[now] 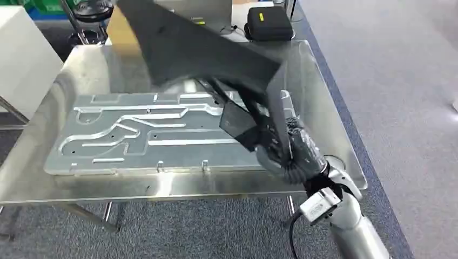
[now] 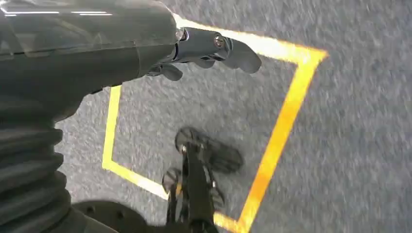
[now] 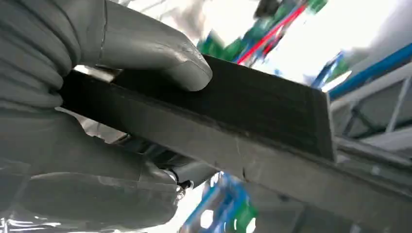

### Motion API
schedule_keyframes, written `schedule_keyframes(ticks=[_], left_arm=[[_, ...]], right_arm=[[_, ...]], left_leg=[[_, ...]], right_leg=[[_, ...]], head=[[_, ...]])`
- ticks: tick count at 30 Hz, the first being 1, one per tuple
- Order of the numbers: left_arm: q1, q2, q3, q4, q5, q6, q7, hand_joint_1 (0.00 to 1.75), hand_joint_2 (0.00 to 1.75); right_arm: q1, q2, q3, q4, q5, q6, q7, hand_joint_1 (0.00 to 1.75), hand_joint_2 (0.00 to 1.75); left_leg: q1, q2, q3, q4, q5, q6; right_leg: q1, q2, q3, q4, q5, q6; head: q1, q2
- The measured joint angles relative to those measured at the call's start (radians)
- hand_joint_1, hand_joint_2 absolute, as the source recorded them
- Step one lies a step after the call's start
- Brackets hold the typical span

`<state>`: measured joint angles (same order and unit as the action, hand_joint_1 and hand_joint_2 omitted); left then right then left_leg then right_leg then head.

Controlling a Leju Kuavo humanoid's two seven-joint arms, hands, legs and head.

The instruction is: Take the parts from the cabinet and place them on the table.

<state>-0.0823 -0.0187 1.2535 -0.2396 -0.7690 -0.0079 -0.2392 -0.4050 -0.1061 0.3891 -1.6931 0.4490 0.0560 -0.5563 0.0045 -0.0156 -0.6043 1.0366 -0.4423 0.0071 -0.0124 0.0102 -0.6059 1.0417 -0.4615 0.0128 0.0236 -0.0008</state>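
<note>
My right hand (image 1: pixel 289 151) grips a large black angular part (image 1: pixel 200 51) and holds it above the steel table (image 1: pixel 318 81), tilted up toward the far side. In the right wrist view the thumb (image 3: pixel 160 53) presses on the part's flat black face (image 3: pixel 262 97), with the other fingers beneath it. A grey machined metal plate (image 1: pixel 140 135) with grooves lies flat on the table under the part. My left hand (image 2: pixel 204 48) hangs over grey carpet with its fingers loosely curled around nothing.
A black case (image 1: pixel 269 22) sits at the table's far right end. A white cabinet (image 1: pixel 21 59) stands to the left. Grey carpet lies to the right of the table. Yellow floor tape (image 2: pixel 282 126) and a dark wheeled base (image 2: pixel 199 179) are below my left hand.
</note>
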Motion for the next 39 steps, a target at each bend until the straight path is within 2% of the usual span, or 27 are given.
schedule_keyframes(ticks=[3, 5, 6, 8, 9, 10, 11, 12, 13, 14, 15, 18, 19, 20, 21, 23, 24, 25, 27, 28, 29, 30, 31, 33, 34, 36, 39], left_arm=[[-0.001, -0.002, 0.0, 0.0, -0.007, -0.005, -0.003, 0.0, 1.75], [-0.004, -0.002, 0.0, 0.0, -0.007, -0.005, -0.003, 0.0, 1.75], [-0.004, -0.002, 0.0, 0.0, -0.007, -0.005, -0.003, 0.0, 1.75], [-0.004, -0.002, 0.0, 0.0, -0.007, -0.005, -0.003, 0.0, 1.75], [-0.005, -0.003, 0.0, 0.0, -0.006, -0.009, -0.003, 0.0, 1.75], [-0.005, -0.003, 0.0, 0.0, -0.006, -0.013, -0.003, 0.0, 1.75], [-0.004, -0.004, 0.0, 0.0, -0.006, -0.015, -0.004, 0.0, 1.75], [-0.005, -0.004, 0.0, 0.0, -0.006, -0.019, -0.006, 0.0, 1.75], [-0.006, -0.004, 0.0, 0.0, -0.006, -0.019, -0.007, 0.0, 1.75], [-0.005, -0.005, 0.0, 0.0, -0.006, -0.02, -0.01, 0.0, 1.75], [-0.006, -0.005, 0.0, 0.0, -0.006, -0.024, -0.016, 0.0, 1.75], [-0.01, -0.005, 0.001, 0.0, -0.009, -0.035, -0.028, 0.0, 1.75], [-0.009, -0.005, 0.001, 0.0, -0.01, -0.037, -0.034, 0.0, 1.75], [-0.009, -0.005, 0.001, 0.0, -0.013, -0.041, -0.038, 0.0, 1.75], [-0.01, -0.005, 0.001, 0.0, -0.017, -0.041, -0.041, 0.0, 1.75], [-0.011, -0.005, 0.001, 0.0, -0.019, -0.044, -0.049, 0.0, 1.75], [-0.01, -0.005, 0.0, 0.0, -0.024, -0.047, -0.055, 0.0, 1.75], [-0.009, -0.004, 0.0, 0.0, -0.028, -0.051, -0.06, 0.0, 1.75], [-0.008, -0.004, 0.0, 0.0, -0.038, -0.058, -0.073, 0.0, 1.75], [-0.009, -0.004, 0.0, 0.0, -0.041, -0.059, -0.079, 0.0, 1.75], [-0.009, -0.005, -0.001, 0.0, -0.044, -0.061, -0.083, 0.0, 1.75], [-0.007, -0.005, -0.002, 0.0, -0.045, -0.065, -0.086, 0.0, 1.75], [-0.008, -0.005, -0.002, 0.001, -0.048, -0.071, -0.09, 0.0, 1.75], [-0.007, -0.005, -0.002, 0.001, -0.049, -0.086, -0.101, 0.0, 1.75], [-0.009, -0.005, -0.003, 0.001, -0.049, -0.095, -0.108, 0.0, 1.75], [-0.008, -0.005, -0.003, 0.001, -0.048, -0.1, -0.112, 0.0, 1.75], [-0.006, -0.004, -0.003, 0.001, -0.047, -0.103, -0.113, 0.0, 1.75]], right_arm=[[-0.054, -0.006, -0.006, 0.039, 0.059, -0.029, 0.021, 1.55, 1.75], [-0.09, -0.007, -0.006, 0.071, 0.107, -0.044, 0.044, 1.55, 1.75], [-0.112, -0.007, -0.004, 0.093, 0.134, -0.056, 0.054, 1.55, 1.75], [-0.178, -0.007, 0.02, 0.177, 0.228, -0.078, 0.082, 1.55, 1.75], [-0.217, -0.005, 0.043, 0.235, 0.304, -0.091, 0.104, 1.55, 1.75], [-0.242, -0.003, 0.062, 0.281, 0.361, -0.096, 0.122, 1.55, 1.75], [-0.26, -0.002, 0.073, 0.303, 0.386, -0.098, 0.128, 1.55, 1.75], [-0.267, 0.001, 0.104, 0.354, 0.437, -0.101, 0.141, 1.55, 1.75], [-0.277, 0.005, 0.124, 0.376, 0.457, -0.102, 0.145, 1.55, 1.75], [-0.306, 0.011, 0.139, 0.414, 0.481, -0.104, 0.153, 1.55, 1.75], [-0.349, 0.026, 0.171, 0.485, 0.516, -0.101, 0.169, 1.55, 1.75], [-0.451, 0.062, 0.255, 0.652, 0.592, -0.078, 0.197, 1.55, 1.75], [-0.465, 0.078, 0.291, 0.708, 0.611, -0.067, 0.2, 1.55, 1.75], [-0.483, 0.091, 0.321, 0.757, 0.624, -0.058, 0.207, 1.55, 1.75], [-0.503, 0.108, 0.352, 0.814, 0.636, -0.051, 0.212, 1.55, 1.75], [-0.533, 0.131, 0.391, 0.893, 0.649, -0.045, 0.217, 1.55, 1.75], [-0.542, 0.147, 0.41, 0.939, 0.657, -0.038, 0.225, 1.55, 1.75], [-0.548, 0.16, 0.425, 0.979, 0.661, -0.032, 0.232, 1.55, 1.75], [-0.555, 0.185, 0.46, 1.057, 0.67, -0.019, 0.25, 1.55, 1.75], [-0.555, 0.195, 0.477, 1.091, 0.673, -0.016, 0.258, 1.55, 1.75], [-0.557, 0.201, 0.485, 1.112, 0.673, -0.016, 0.263, 1.55, 1.75], [-0.566, 0.207, 0.488, 1.127, 0.673, -0.016, 0.265, 1.55, 1.75], [-0.58, 0.222, 0.499, 1.157, 0.673, -0.016, 0.266, 0.0, 0.0], [-0.588, 0.236, 0.513, 1.203, 0.671, -0.003, 0.28, 0.0, 0.0], [-0.589, 0.241, 0.516, 1.223, 0.67, 0.008, 0.285, 0.0, 0.0], [-0.59, 0.248, 0.518, 1.251, 0.665, 0.013, 0.293, 0.0, 0.0], [-0.594, 0.248, 0.524, 1.284, 0.664, 0.016, 0.298, 0.0, 0.0]], left_leg=[[0.001, 0.0, 0.0, -0.012, 0.004, -0.015], [0.004, 0.004, -0.005, 0.009, -0.015, -0.025], [0.003, 0.006, -0.032, 0.068, -0.052, -0.028], [0.005, 0.008, -0.108, 0.226, -0.12, -0.032], [0.005, 0.008, -0.142, 0.291, -0.134, -0.033], [0.005, 0.008, -0.151, 0.303, -0.125, -0.033], [0.005, 0.008, -0.139, 0.269, -0.094, -0.032], [0.005, 0.008, -0.112, 0.203, -0.054, -0.03], [0.005, 0.009, -0.071, 0.116, -0.005, -0.027], [0.005, 0.014, -0.037, 0.038, 0.027, -0.022], [0.001, 0.012, -0.022, 0.004, 0.02, -0.019], [-0.001, 0.009, -0.025, -0.001, 0.012, -0.006], [0.007, 0.009, -0.019, -0.011, 0.016, 0.001], [0.008, 0.006, -0.014, -0.012, 0.016, 0.004], [0.008, 0.006, -0.013, -0.012, 0.015, 0.006], [0.006, 0.006, -0.012, -0.012, 0.013, 0.015], [0.006, 0.006, -0.011, -0.012, 0.011, 0.017], [0.005, 0.004, -0.007, -0.012, 0.009, 0.017], [0.005, 0.001, 0.003, -0.012, 0.002, 0.016], [0.005, -0.003, 0.011, -0.012, -0.003, 0.014], [0.004, -0.005, 0.016, -0.012, -0.007, 0.011], [-0.001, -0.006, 0.014, -0.011, -0.01, 0.006], [-0.002, -0.006, 0.012, -0.008, -0.012, 0.001], [0.0, -0.004, 0.017, -0.015, -0.013, -0.006], [-0.004, -0.005, 0.022, -0.017, -0.015, -0.012], [-0.002, 0.003, 0.012, 0.02, -0.045, -0.02], [0.005, 0.006, -0.096, 0.25, -0.151, -0.03]], right_leg=[[0.002, 0.003, -0.005, 0.003, 0.002, -0.012], [-0.006, 0.0, 0.005, -0.012, 0.008, -0.023], [-0.005, -0.004, 0.006, -0.013, 0.006, -0.03], [-0.002, -0.005, 0.006, -0.012, 0.005, -0.034], [-0.001, -0.005, 0.006, -0.012, 0.005, -0.034], [0.001, -0.005, 0.009, -0.012, 0.004, -0.035], [0.001, -0.005, 0.011, -0.011, 0.003, -0.035], [0.002, -0.007, 0.013, -0.011, 0.001, -0.035], [0.003, -0.01, 0.015, -0.011, -0.002, -0.033], [0.004, -0.01, 0.014, -0.009, -0.005, -0.03], [0.013, -0.006, 0.007, 0.002, -0.007, -0.025], [0.009, -0.005, 0.004, -0.007, -0.004, -0.013], [0.013, -0.007, 0.005, -0.001, -0.01, -0.006], [0.009, -0.008, 0.0, 0.019, -0.023, -0.001], [0.008, -0.009, -0.023, 0.061, -0.046, 0.003], [0.008, -0.009, -0.105, 0.215, -0.115, 0.006], [0.007, -0.009, -0.145, 0.285, -0.133, 0.006], [0.007, -0.009, -0.165, 0.311, -0.125, 0.006], [0.007, -0.009, -0.143, 0.244, -0.061, 0.001], [0.008, -0.009, -0.097, 0.135, 0.004, -0.006], [0.01, -0.009, -0.058, 0.043, 0.05, -0.014], [0.018, -0.009, -0.041, 0.016, 0.041, -0.02], [0.017, -0.009, -0.039, -0.005, 0.039, -0.022], [0.02, -0.008, -0.038, -0.002, 0.036, -0.026], [0.013, -0.009, -0.032, -0.012, 0.038, -0.03], [0.006, -0.014, -0.013, -0.03, 0.041, -0.038], [0.007, -0.02, -0.01, -0.029, 0.038, -0.044]], head=[[-0.002, 0.0], [-0.001, 0.0], [-0.005, 0.0], [-0.005, 0.0], [-0.005, 0.0], [-0.005, 0.0], [-0.005, 0.0], [-0.006, 0.0], [-0.005, 0.0], [-0.005, 0.0], [-0.005, 0.0], [-0.005, 0.0], [-0.005, 0.0], [-0.004, 0.0], [-0.002, 0.0], [-0.003, 0.0], [-0.002, 0.0], [-0.003, 0.0], [-0.003, 0.0], [-0.002, 0.0], [-0.002, 0.0], [-0.002, 0.0], [-0.002, 0.0], [-0.003, 0.0], [-0.004, 0.0], [-0.004, 0.0], [-0.005, 0.0]])
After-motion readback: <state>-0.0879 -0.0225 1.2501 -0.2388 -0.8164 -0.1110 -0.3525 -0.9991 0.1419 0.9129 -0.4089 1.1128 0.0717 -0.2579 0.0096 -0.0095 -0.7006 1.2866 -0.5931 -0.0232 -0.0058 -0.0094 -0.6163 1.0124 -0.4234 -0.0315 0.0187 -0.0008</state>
